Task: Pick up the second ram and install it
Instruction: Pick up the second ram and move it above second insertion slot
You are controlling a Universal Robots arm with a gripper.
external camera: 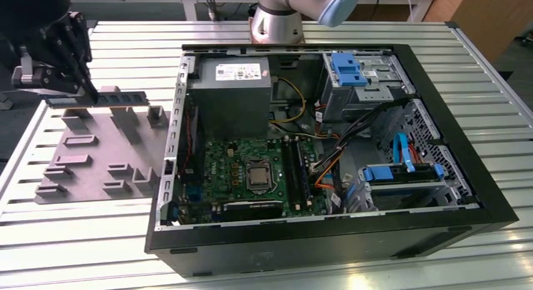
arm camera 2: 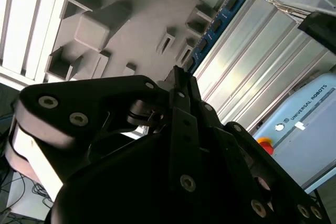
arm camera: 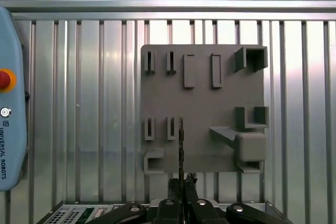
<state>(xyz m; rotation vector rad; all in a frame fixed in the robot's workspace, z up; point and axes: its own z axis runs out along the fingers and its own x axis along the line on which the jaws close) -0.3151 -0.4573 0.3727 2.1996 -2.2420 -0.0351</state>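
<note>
Claw (external camera: 83, 91) is clamped on the ram (external camera: 121, 97), gripping it near its middle. Ram is on edge, roughly level, held over the grey holder plate (external camera: 104, 146) on the slatted metal table (external camera: 83, 240). That's at the exterior view's left of the open PC case (external camera: 333, 246). In first wrist view the ram is edge-on btwn the fingers (arm camera: 172, 186).

Black metal gripper (external camera: 79, 93) hangs at the exterior view's left.
Its narrow fingers (arm camera: 190, 187) pinch the dark blue memory stick (external camera: 117, 98).
</note>
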